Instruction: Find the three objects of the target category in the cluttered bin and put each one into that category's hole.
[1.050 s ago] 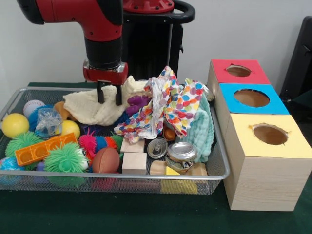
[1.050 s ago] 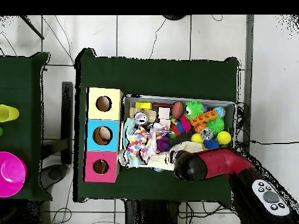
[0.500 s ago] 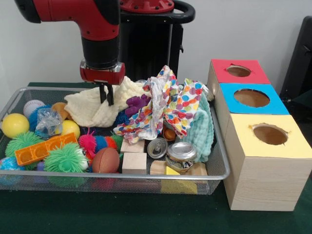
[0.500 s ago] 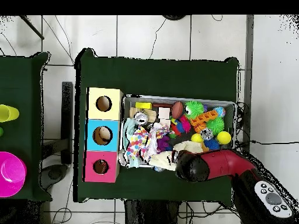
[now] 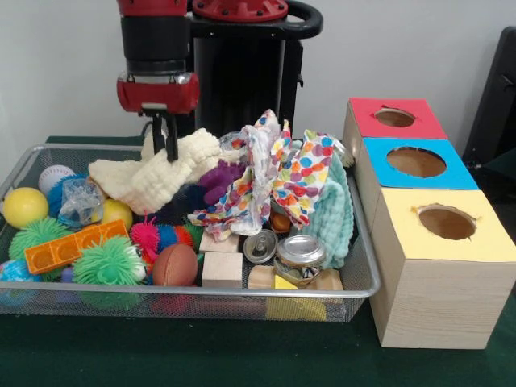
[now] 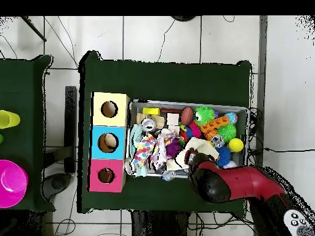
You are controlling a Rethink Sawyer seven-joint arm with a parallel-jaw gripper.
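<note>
Progress: judging by the scene, early. The gripper (image 5: 165,145) pinches the cream cloth (image 5: 153,179) and holds one end of it up; the rest still drapes on the clutter. Nothing can be seen inside the holes in the front view; in the overhead view their insides are too small to read.
Category: probably cloths, going by what is gripped; which hole belongs to it I cannot tell.
Fingers: pressed together on a fold of the cream cloth, upper left of centre in the front view.
Left to do: carry this cloth to its hole, then find two more. Likely candidates are the dotted cloth (image 5: 266,177) and the mint cloth (image 5: 332,216), both heaped centre-right in the bin.
Bin (image 5: 364,266): wire mesh, fills the left and centre of the front view. Holds a yellow ball (image 5: 22,205), a baseball (image 5: 55,177), green spiky balls (image 5: 107,262), an orange block (image 5: 72,246), a small football (image 5: 175,264), wood blocks (image 5: 222,268), two cans (image 5: 300,254) and a purple toy (image 5: 219,177).
Boxes: red box (image 5: 393,119), blue box (image 5: 415,163) and yellow box (image 5: 445,226) stand in a row on the right, touching one another, just beside the bin, each with a round hole on top.
</note>
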